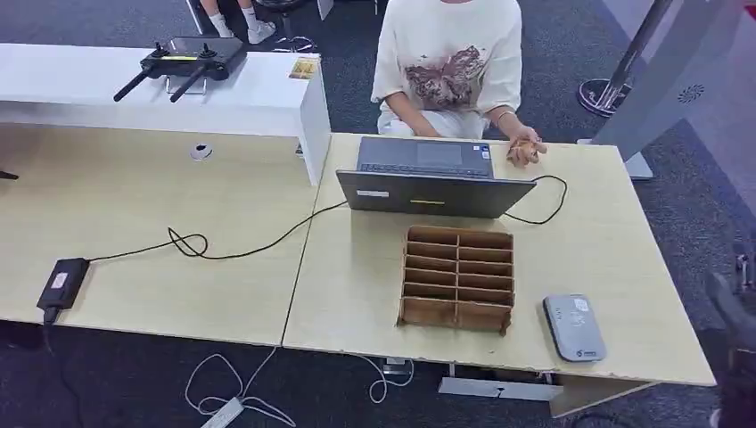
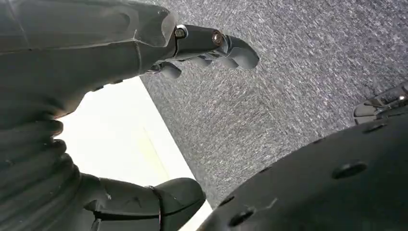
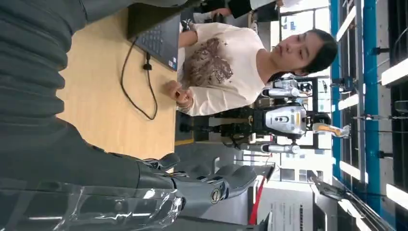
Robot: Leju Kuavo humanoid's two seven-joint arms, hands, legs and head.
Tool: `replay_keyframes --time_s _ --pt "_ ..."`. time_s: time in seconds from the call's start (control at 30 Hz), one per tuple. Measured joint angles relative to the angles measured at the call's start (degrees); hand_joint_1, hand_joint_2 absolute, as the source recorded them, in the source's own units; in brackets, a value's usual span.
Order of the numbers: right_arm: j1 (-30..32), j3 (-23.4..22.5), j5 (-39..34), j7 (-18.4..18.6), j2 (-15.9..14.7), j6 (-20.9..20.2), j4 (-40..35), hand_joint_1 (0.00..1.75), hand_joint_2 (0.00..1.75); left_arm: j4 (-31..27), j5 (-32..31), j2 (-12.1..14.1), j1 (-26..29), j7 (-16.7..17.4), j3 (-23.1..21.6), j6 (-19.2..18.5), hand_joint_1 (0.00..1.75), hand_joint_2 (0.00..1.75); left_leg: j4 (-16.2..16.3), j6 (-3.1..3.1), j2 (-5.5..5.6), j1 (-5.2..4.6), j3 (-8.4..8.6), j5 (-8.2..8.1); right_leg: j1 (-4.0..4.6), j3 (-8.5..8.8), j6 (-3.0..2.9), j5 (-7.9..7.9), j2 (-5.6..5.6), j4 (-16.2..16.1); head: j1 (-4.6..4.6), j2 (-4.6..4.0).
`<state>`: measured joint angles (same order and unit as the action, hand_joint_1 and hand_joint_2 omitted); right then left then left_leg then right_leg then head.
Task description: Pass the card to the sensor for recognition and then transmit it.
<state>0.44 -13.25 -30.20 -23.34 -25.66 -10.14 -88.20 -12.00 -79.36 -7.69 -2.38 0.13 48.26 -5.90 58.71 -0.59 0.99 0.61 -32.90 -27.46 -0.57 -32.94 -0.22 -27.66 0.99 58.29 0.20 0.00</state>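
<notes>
A grey rounded sensor pad [image 1: 574,327] lies near the table's front right corner. Just left of it stands a wooden slotted organizer [image 1: 457,278]; I cannot make out a card in its slots. My right hand [image 3: 192,185] hovers off the table's right side with fingers stretched out and nothing in them; in the head view it is a dark blur at the right edge [image 1: 736,308]. My left hand [image 2: 96,53] hangs over grey carpet beside a pale table edge [image 2: 120,144], fingers [image 2: 216,43] and thumb [image 2: 163,199] apart, empty.
An open laptop [image 1: 428,178] sits behind the organizer, its cable running left to a power brick [image 1: 61,283]. A person [image 1: 450,62] sits behind the laptop, one hand [image 1: 524,150] on the table. A white counter [image 1: 267,94] carries a black antenna device [image 1: 183,61].
</notes>
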Motion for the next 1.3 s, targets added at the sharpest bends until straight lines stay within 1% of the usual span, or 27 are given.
replay_keyframes --time_s 0.03,0.13,0.27,0.33,0.4,0.43,0.47,0.5,0.57,0.6,0.63,0.7,0.8,0.9,0.97,1.0,1.03,1.1,1.23,1.3 --pt "2.2 -1.0 0.5 -0.1 1.2 0.0 -2.2 0.0 1.75 0.0 0.0 0.0 0.0 0.0 0.0 0.0 0.0 1.75 0.0 0.0 -0.01 0.0 -0.01 0.0 0.0 0.0 0.0 -0.01 -0.01 0.0 0.09 0.0" --pt "6.3 -2.9 1.4 -0.1 3.8 0.3 -6.8 0.0 1.75 0.0 0.0 0.0 0.0 0.2 0.0 0.1 0.0 1.75 0.0 -0.01 -0.19 0.0 0.01 -0.01 0.0 -0.02 -0.03 -0.01 -0.18 0.0 0.02 0.0" --pt "8.3 -4.3 1.4 0.0 5.3 0.7 -9.7 0.0 1.75 0.0 0.0 0.0 0.0 0.2 0.0 0.2 0.0 1.75 0.0 -0.01 -0.38 -0.01 0.11 0.0 -0.01 -0.02 -0.03 0.04 -0.39 0.0 0.04 0.0" --pt "9.5 -4.6 1.7 0.0 6.2 0.0 -10.9 0.0 1.75 0.0 0.0 0.0 0.0 0.4 0.0 0.4 0.0 1.75 0.0 -0.01 -0.38 -0.02 0.14 0.0 -0.02 0.02 -0.02 0.04 -0.39 0.0 0.04 0.0" --pt "11.4 -4.5 4.3 -0.7 7.5 -0.4 -12.6 0.0 1.75 0.0 0.1 0.0 0.0 0.3 0.1 0.5 0.0 1.75 0.0 -0.01 -0.35 -0.03 0.14 0.0 -0.03 0.03 -0.01 0.05 -0.35 0.0 0.04 0.0" --pt "12.7 -4.3 7.6 -1.8 8.6 0.3 -13.9 0.0 1.75 0.0 0.3 0.0 0.0 0.3 0.2 0.6 0.0 1.75 0.0 -0.01 -0.34 -0.02 0.12 0.0 -0.02 0.04 -0.02 0.04 -0.35 0.0 0.04 0.0" --pt "13.6 -4.0 12.0 -3.2 9.6 1.8 -14.9 0.0 1.75 0.0 0.5 0.0 0.0 0.3 0.2 0.6 0.0 1.75 0.0 -0.01 -0.35 -0.01 0.12 0.0 -0.01 0.03 -0.02 0.04 -0.36 0.0 0.04 0.0" --pt "14.7 -3.3 18.7 -5.2 11.0 4.9 -16.0 0.0 1.75 0.0 0.7 -0.1 0.0 0.3 0.3 0.6 0.0 1.75 0.0 -0.02 -0.37 -0.01 0.13 0.0 -0.01 0.03 -0.02 0.04 -0.38 0.0 0.04 0.0" --pt "16.1 -1.8 32.6 -8.1 12.7 13.6 -17.7 0.0 1.75 0.0 0.7 -0.2 -0.1 0.3 0.3 0.7 0.0 1.75 0.0 -0.02 -0.46 0.0 0.14 -0.01 0.0 0.0 -0.03 0.03 -0.47 0.0 0.02 0.0" --pt "16.7 -0.6 40.8 -8.7 13.5 19.6 -18.5 0.0 1.75 0.0 0.6 -0.3 -0.1 0.3 0.3 0.7 0.0 1.75 0.0 -0.02 -0.46 0.0 0.14 -0.01 0.0 -0.01 -0.04 0.03 -0.5 0.0 0.02 0.0" --pt "17.3 0.5 47.9 -8.4 14.3 24.9 -19.2 0.0 1.75 0.0 0.3 -0.4 -0.2 0.5 0.3 0.7 0.0 1.75 0.0 -0.03 -0.46 0.03 0.14 -0.01 0.04 -0.01 -0.04 0.02 -0.49 0.0 0.07 0.0" --pt "18.4 2.9 57.8 -6.6 16.6 31.9 -20.2 0.0 1.75 0.0 0.1 -0.5 -0.2 1.0 0.3 0.7 0.0 1.75 0.0 -0.03 -0.46 0.04 0.14 -0.01 0.06 0.0 -0.05 0.02 -0.49 0.0 0.04 0.0" --pt "19.4 7.6 66.5 -3.1 19.2 37.0 -20.4 0.0 1.75 0.0 -0.4 -0.9 -0.2 1.3 0.3 0.7 0.0 1.75 0.0 -0.03 -0.54 0.04 0.13 -0.01 0.05 -0.01 -0.05 0.02 -0.55 0.0 0.02 0.0" --pt "18.9 12.4 68.5 1.8 19.9 37.2 -19.8 0.0 1.75 0.0 -0.2 -1.1 -0.3 1.6 0.3 0.8 0.0 1.75 0.0 -0.03 -0.61 0.03 0.14 0.0 0.04 0.0 -0.05 0.03 -0.56 0.0 0.04 0.0" --pt "18.4 15.4 72.5 4.2 20.2 37.7 -19.2 0.0 1.75 0.0 0.4 -1.1 -0.3 1.6 0.3 0.6 0.0 1.75 0.0 -0.03 -0.61 0.03 0.15 0.0 0.04 0.01 -0.06 0.05 -0.56 0.0 0.04 0.0" --pt "18.3 16.6 75.2 5.8 20.4 37.9 -18.9 0.0 1.75 0.0 0.7 -1.1 -0.3 1.6 0.4 0.4 0.0 1.75 0.0 -0.03 -0.6 0.02 0.15 0.0 0.03 0.02 -0.05 0.05 -0.54 0.0 0.04 0.0" --pt "18.0 17.6 79.0 8.6 20.6 37.7 -18.5 0.0 1.75 0.0 0.7 -1.1 -0.3 1.6 0.5 0.1 0.0 1.75 0.0 -0.03 -0.6 0.02 0.15 0.01 0.03 0.02 -0.06 0.06 -0.54 0.0 0.04 0.0" --pt "17.6 19.2 84.0 12.4 20.7 36.6 -18.1 0.0 1.75 0.0 0.7 -1.1 -0.3 1.6 0.5 0.0 0.0 1.75 0.0 -0.05 -0.6 0.02 0.15 0.02 0.03 0.02 -0.08 0.08 -0.55 0.0 0.04 0.0" --pt "16.5 21.2 99.4 21.3 21.1 35.1 -17.5 0.0 1.75 0.0 0.4 -1.1 -0.3 1.6 0.5 -0.2 0.0 1.75 0.0 -0.05 -0.6 0.02 0.15 0.02 0.03 0.0 -0.08 0.08 -0.55 0.0 0.04 0.0" --pt "16.0 21.9 104.6 23.8 21.2 34.9 -17.3 0.0 1.75 0.0 0.3 -1.1 -0.3 1.6 0.5 -0.3 0.0 1.75 0.0 -0.05 -0.6 0.02 0.14 0.02 0.03 0.0 -0.08 0.08 -0.55 0.0 0.04 0.0"
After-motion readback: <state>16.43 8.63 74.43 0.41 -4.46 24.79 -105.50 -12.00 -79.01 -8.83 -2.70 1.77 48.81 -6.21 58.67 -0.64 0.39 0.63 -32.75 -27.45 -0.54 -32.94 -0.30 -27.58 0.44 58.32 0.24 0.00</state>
